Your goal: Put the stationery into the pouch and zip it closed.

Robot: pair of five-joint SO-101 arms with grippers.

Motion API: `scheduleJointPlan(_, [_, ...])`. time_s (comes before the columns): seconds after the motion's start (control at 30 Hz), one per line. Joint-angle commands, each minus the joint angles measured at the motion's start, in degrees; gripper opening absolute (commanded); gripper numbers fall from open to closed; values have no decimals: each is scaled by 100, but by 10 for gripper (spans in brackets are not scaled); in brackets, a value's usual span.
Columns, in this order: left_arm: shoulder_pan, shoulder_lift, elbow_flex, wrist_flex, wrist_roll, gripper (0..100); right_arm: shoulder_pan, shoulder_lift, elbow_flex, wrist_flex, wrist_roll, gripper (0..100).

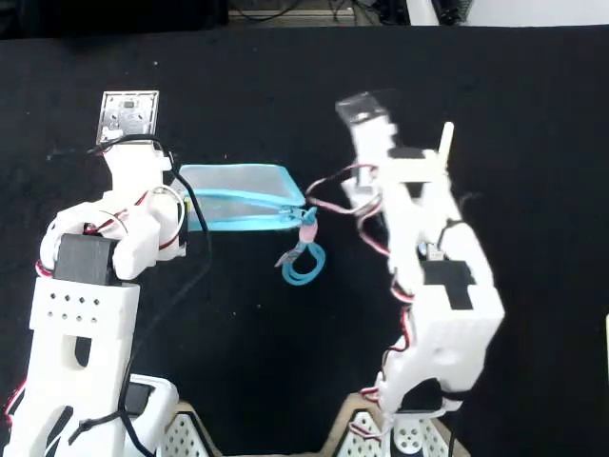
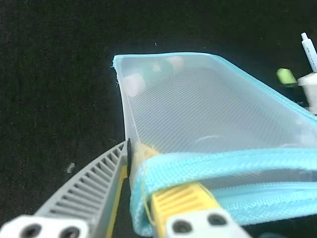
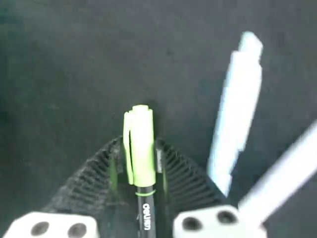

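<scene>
Black worktop (image 1: 257, 352) carries one blue-edged pouch (image 1: 238, 190) near its centre, left claw (image 2: 132, 156) clamped on its end, right claw (image 3: 139, 148) clamped on one green pen (image 3: 140, 129), one white pen (image 3: 237, 99) beside.

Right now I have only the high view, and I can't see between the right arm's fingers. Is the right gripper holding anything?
Observer: Yes. In its wrist view the right gripper is shut on a black pen with a lime-green cap.
Operator: And what is the left arm doing at the bag?
Observer: The left gripper is clamped on one end corner of the translucent mesh pouch, beside its light-blue zip.
Operator: Is anything inside it?
Observer: Pale and green shapes show through the mesh at the same end as that gripper, in the far corner. I cannot tell what they are.
</scene>
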Motion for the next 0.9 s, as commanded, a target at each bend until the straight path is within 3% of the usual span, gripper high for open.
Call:
scheduleJointPlan(0.0, [57,44,-4,-62,70,30,308,-470,-637,1073,-826,11])
scheduleJointPlan(0.2, [48,44,-4,-62,70,30,-237,189,-919,1336,-835,21])
scheduleJointPlan(0.37, [48,44,-4,-62,70,30,-484,936,-1886,2365,-844,163])
scheduleJointPlan(0.43, [48,44,-4,-62,70,30,-484,1218,-2334,2716,-870,177])
scheduleJointPlan(0.73, [48,44,-4,-62,62,30,-466,2308,-3574,2971,-870,166])
scheduleJointPlan(0.83, [48,44,-4,-62,62,30,-387,2343,-3785,3112,-879,9])
scheduleJointPlan(0.87, [48,44,-4,-62,62,30,-378,2290,-3829,3226,-879,13])
